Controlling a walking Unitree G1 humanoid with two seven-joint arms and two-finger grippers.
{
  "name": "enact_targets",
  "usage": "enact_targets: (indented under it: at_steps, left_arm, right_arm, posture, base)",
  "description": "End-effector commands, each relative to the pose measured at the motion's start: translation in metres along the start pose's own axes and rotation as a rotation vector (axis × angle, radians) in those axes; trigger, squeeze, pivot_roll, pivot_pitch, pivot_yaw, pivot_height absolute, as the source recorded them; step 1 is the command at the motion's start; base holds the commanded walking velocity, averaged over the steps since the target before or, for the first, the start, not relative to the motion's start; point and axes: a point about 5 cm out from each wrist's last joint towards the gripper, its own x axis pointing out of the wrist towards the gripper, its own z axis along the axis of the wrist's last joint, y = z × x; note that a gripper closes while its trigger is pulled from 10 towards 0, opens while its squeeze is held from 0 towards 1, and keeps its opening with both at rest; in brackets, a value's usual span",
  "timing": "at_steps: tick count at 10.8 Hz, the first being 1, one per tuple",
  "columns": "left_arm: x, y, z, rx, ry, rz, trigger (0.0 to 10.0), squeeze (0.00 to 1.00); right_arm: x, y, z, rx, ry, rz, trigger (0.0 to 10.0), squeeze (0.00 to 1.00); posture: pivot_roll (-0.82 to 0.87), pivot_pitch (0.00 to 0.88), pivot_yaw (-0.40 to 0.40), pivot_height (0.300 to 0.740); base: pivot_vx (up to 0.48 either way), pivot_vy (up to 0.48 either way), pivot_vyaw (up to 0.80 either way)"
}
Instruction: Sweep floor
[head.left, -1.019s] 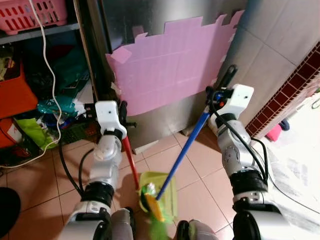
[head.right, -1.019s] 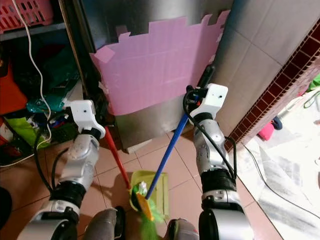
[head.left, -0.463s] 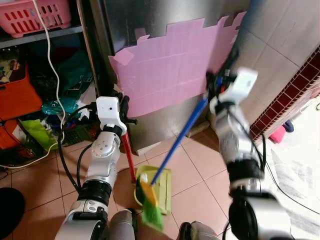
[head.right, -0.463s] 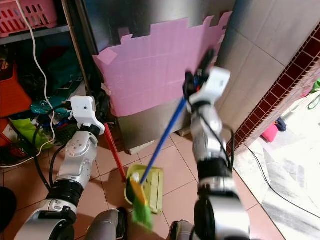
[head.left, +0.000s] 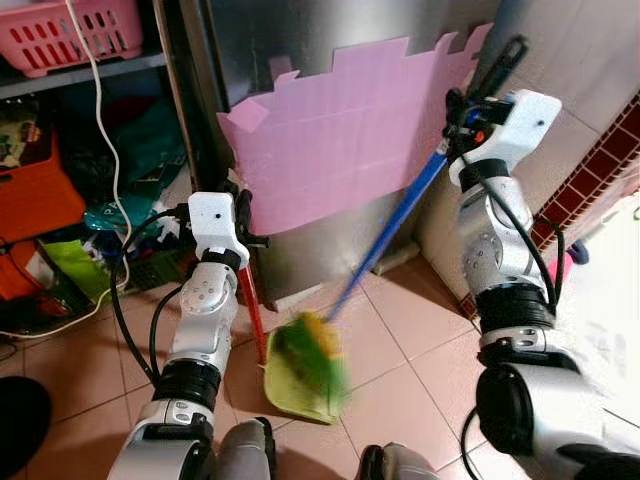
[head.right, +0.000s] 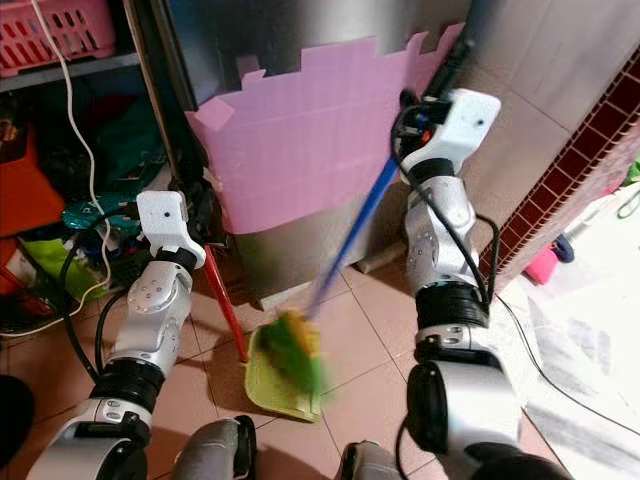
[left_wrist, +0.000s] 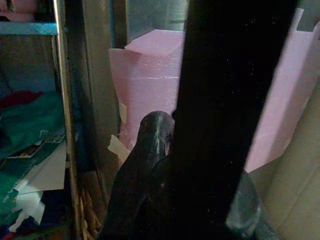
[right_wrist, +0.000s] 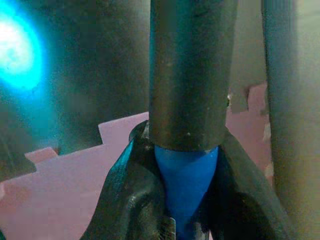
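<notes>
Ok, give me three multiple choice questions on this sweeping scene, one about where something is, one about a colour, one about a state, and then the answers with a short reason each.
1. Where is the broom head?
A. over the green dustpan
B. inside the pink basket
C. leaning on the red-tiled wall

2. What colour is the broom handle in the right hand?
A. red
B. blue
C. white

3. How is the left hand standing?
A. open, hanging idle
B. shut on the red dustpan handle
C. shut on the white cable

Answers:
1 A: the blurred green and yellow bristles sit above the green dustpan on the floor tiles.
2 B: the shaft running down from the right hand is blue, also seen in the right wrist view.
3 B: the red dustpan handle rises from the pan up into the left hand's closed fingers.
</notes>
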Motion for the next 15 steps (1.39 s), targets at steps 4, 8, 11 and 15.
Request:
enact_targets:
  at_steps: [4,8,11,15]
  left_arm:
    - [-0.001,0.001,0.004,0.007,-0.013,0.002,10.0,0.0]
    - [-0.005,0.002,0.008,0.014,-0.029,0.007,10.0,0.0]
    - [-0.008,-0.001,0.009,0.024,-0.033,-0.01,10.0,0.0]
    - [-0.011,-0.008,-0.002,0.037,0.025,-0.066,10.0,0.0]
  right_arm:
    - [-0.008,-0.003,0.004,-0.197,-0.076,-0.044,10.0,0.0]
    - [-0.049,-0.01,-0.032,-0.224,0.015,-0.136,10.0,0.0]
    - [-0.078,-0.01,-0.054,-0.253,0.075,-0.157,10.0,0.0]
    - [-0.083,-0.017,-0.065,-0.255,0.161,-0.209,10.0,0.0]
  posture:
    - [-0.03,0.015,0.018,0.74]
    - [-0.03,0.024,0.019,0.74]
    - [-0.03,0.026,0.029,0.74]
    - [-0.03,0.018,0.025,0.74]
  base:
    - [0.0,0.0,0.0]
    - [0.0,0.0,-0.2]
    - [0.0,0.0,-0.53]
    - [0.0,0.0,0.0]
